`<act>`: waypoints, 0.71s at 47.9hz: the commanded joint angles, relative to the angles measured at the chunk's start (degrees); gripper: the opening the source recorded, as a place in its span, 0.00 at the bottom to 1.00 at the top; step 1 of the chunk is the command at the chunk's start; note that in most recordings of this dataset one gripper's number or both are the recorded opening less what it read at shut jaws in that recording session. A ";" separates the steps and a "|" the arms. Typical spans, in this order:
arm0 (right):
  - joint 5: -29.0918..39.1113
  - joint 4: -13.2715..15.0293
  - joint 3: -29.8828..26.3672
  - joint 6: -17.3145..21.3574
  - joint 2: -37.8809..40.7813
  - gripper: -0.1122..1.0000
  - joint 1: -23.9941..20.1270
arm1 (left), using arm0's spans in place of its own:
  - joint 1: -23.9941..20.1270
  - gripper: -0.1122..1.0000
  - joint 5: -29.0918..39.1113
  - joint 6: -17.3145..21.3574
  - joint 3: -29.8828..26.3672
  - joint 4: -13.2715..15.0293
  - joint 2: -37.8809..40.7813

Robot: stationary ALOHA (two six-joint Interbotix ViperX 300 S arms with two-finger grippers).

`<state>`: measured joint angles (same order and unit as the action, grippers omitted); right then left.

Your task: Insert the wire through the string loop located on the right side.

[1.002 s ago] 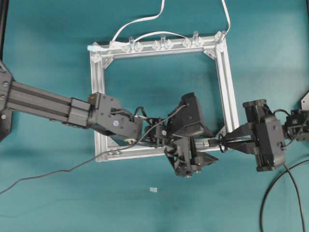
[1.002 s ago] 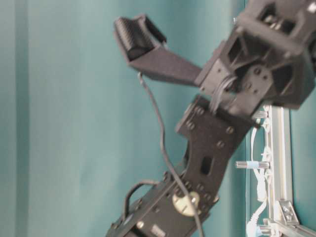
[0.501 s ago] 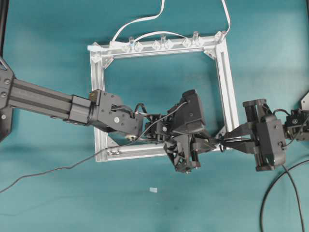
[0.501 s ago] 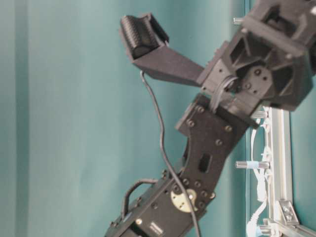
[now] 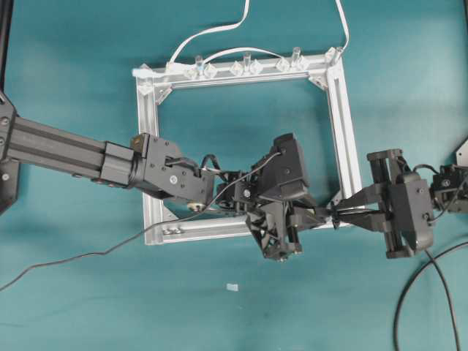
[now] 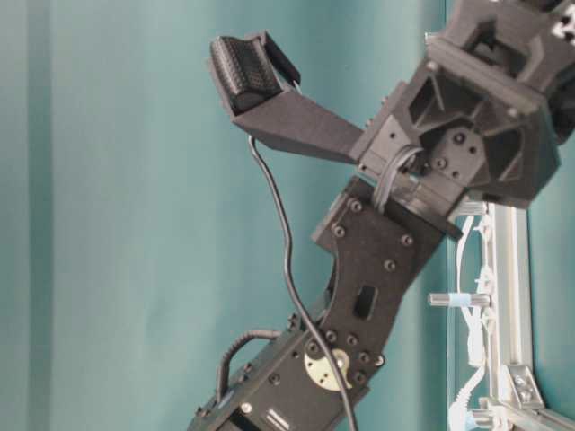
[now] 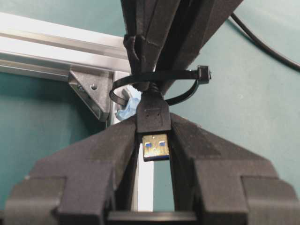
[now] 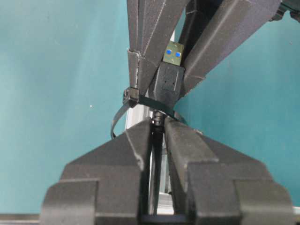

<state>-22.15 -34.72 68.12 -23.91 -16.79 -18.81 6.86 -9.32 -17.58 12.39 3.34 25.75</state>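
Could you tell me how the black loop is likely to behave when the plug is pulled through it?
The loop looks thin and probably flexes, since it bows around the plug. It likely stays put, being held by the right gripper. The left gripper clamps the plug, so slipping seems unlikely.

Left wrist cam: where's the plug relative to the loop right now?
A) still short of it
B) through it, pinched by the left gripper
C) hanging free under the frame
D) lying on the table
B: the plug sits past the loop, clamped between the left gripper fingers.
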 commanded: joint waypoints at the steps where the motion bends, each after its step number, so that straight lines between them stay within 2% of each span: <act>1: 0.18 0.18 -0.26 0.09 -0.09 0.20 -0.26 | -0.18 0.27 -0.44 0.44 -0.88 -0.18 -3.08; 15: 1.49 0.00 -0.18 0.79 -0.09 0.20 -0.26 | 0.00 0.27 -0.44 0.35 -0.88 -0.18 -2.99; 27: 1.14 -0.26 0.53 6.24 -0.18 0.20 -0.18 | 0.09 0.27 -0.44 0.26 -0.88 -0.18 -3.08; 34: 0.26 -0.09 1.41 6.86 -0.26 0.20 -0.26 | 0.09 0.27 -0.26 0.26 -0.62 -0.18 -3.34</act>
<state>-21.88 -34.80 69.08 -17.23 -16.79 -18.81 6.77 -9.32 -17.58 12.39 3.43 25.75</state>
